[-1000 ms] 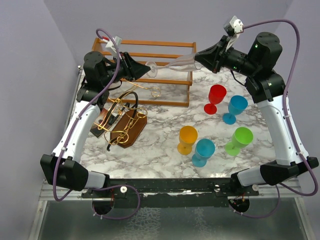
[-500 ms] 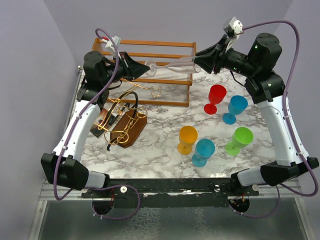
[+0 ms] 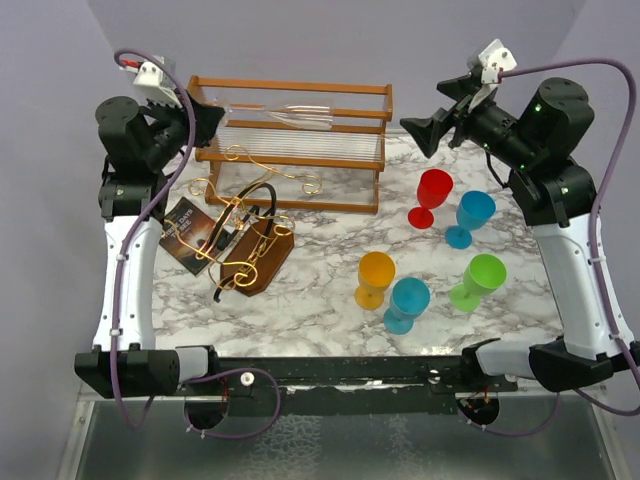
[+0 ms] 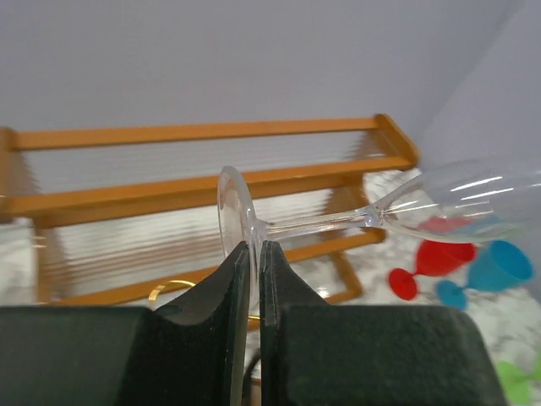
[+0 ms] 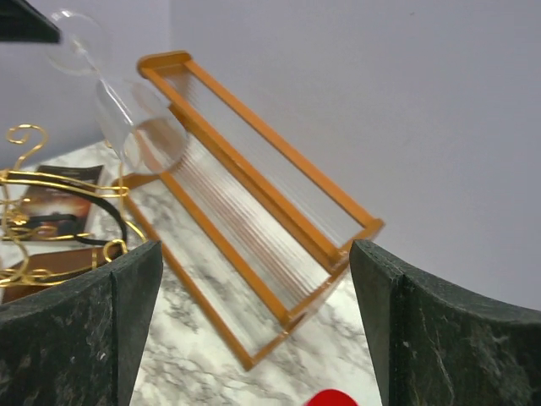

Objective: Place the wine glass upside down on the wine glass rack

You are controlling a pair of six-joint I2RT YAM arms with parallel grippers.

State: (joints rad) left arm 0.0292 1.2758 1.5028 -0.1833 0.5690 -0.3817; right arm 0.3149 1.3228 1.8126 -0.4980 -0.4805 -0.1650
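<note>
The left claw (image 4: 254, 245) is clenched on the wine glass (image 4: 439, 203), pinching the round foot edge-on between its two fingers (image 4: 230, 292). The lower part of the foot is hidden between them. The glass lies sideways in the air, stem level and bowl pointing to the right, and the bowl's rim is cut off by the right edge of the left wrist view. From above, the left claw (image 3: 212, 115) is raised at the far left. The wine glass (image 3: 305, 117) is hard to make out there, clear against the pale ribbed panel of the wooden frame (image 3: 290, 88) behind it.

The right claw (image 3: 418, 135) is released, its jaws spread wide with nothing between them, well apart from the glass. Its own camera shows only the inner faces of its fingers (image 5: 127, 296) at the bottom corners. In that view the wine glass (image 5: 139, 135) appears blurred at upper left.

The wine glass rack (image 3: 250, 255) stands on the counter (image 3: 320, 300) near the left arm, with no glass on it. A dark band loops through its gold wire, but what it is cannot be told. In the right wrist view the wine glass rack (image 5: 34, 199) is cut off at the left edge. Five coloured goblets (image 3: 433, 195) stand at the right side of the counter.
</note>
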